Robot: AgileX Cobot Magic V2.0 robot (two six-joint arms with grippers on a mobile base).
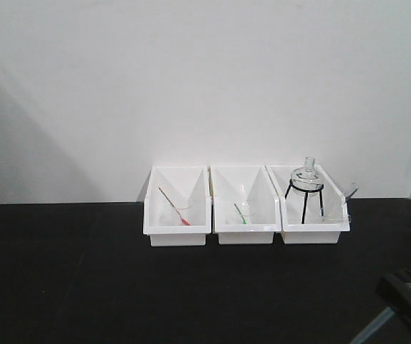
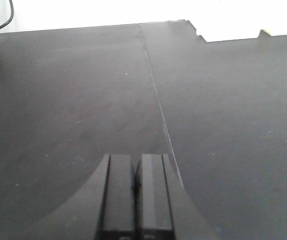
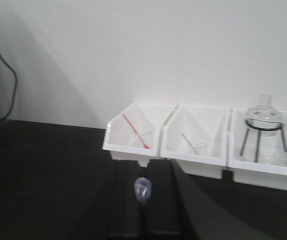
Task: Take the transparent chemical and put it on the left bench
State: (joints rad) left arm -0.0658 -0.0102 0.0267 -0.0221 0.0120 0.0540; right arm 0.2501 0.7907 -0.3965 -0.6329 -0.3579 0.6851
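My right gripper (image 3: 143,167) is shut on the transparent chemical, a clear pipette whose squeeze bulb (image 3: 142,191) stands up between the two black fingers. The gripper hangs above the black table nearer the camera than the right white bin and to its right. In the front view the right gripper (image 1: 402,295) is at the lower right corner, with the clear pipette stem (image 1: 369,328) slanting down from it. My left gripper (image 2: 136,165) is shut and empty, low over the bare black table (image 2: 83,100).
Three white bins stand in a row against the wall. The left bin (image 1: 177,229) holds a beaker with a red-tipped pipette (image 1: 173,206). The middle bin (image 1: 245,229) holds a green-tipped pipette (image 1: 240,214). The right bin (image 1: 313,231) holds a black tripod with a glass flask (image 1: 306,178).
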